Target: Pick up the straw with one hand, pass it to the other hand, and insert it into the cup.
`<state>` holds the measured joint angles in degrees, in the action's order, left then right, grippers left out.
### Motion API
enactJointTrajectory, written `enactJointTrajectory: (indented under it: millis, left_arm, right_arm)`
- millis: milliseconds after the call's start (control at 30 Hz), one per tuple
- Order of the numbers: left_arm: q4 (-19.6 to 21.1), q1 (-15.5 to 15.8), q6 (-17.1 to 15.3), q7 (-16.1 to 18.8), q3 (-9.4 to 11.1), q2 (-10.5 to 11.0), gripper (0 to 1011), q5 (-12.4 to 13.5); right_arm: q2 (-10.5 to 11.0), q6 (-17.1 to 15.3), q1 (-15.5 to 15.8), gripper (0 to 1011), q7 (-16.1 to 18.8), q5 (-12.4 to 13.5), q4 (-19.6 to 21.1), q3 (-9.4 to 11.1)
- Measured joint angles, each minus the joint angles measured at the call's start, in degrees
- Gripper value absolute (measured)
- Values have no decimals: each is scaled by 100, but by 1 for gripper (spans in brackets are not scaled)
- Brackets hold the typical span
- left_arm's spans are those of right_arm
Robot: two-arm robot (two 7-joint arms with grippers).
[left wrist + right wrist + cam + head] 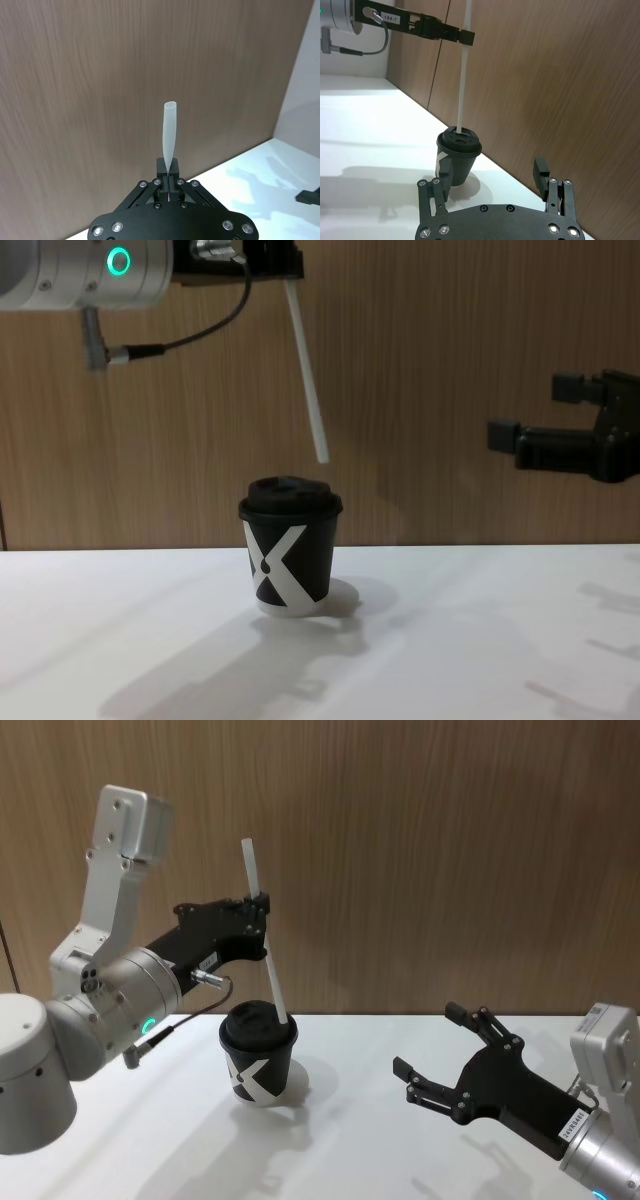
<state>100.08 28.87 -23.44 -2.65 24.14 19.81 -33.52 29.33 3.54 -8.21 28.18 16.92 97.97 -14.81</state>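
The white straw (262, 930) hangs tilted, pinched near its upper part by my left gripper (262, 906), which is shut on it. In the chest view the straw's (306, 370) lower end sits a little above the lid of the black cup (290, 560), toward the lid's right side. The cup (258, 1055) stands upright on the white table, showing its white X mark. The left wrist view has the straw (169, 135) rising from between the shut fingers. Off to the right of the cup, my right gripper (430, 1040) hovers open and holds nothing.
A wood-panel wall (450, 850) stands close behind the white table (400, 1140). From the right wrist view, the cup (459, 155) and the straw (463, 80) lie ahead of the open right gripper (492, 170).
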Motion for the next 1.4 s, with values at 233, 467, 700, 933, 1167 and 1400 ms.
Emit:
enactJointTrajectory:
  millis: [233,467,700,933,1167,1400]
  left_arm:
    - [28,69,-79,108,43,44,11,190]
    - [5,96,-153,113,79,49,11,266]
    - [-39,98,-180,92,111,43,11,332]
    - [-70,98,-175,94,154,40,11,460]
    - [-107,102,-122,125,196,35,11,608]
    - [-168,119,-64,139,227,12,11,719]
  right_arm:
    - [0,0,0,1001,0,0,0,0]
    - [0,0,0,1001,0,0,0,0]
    - [0,0,0,1001,0,0,0,0]
    - [0,0,0,1001,0,0,0,0]
    - [0,0,0,1001,0,0,0,0]
    - [0,0,0,1001,0,0,0,0]
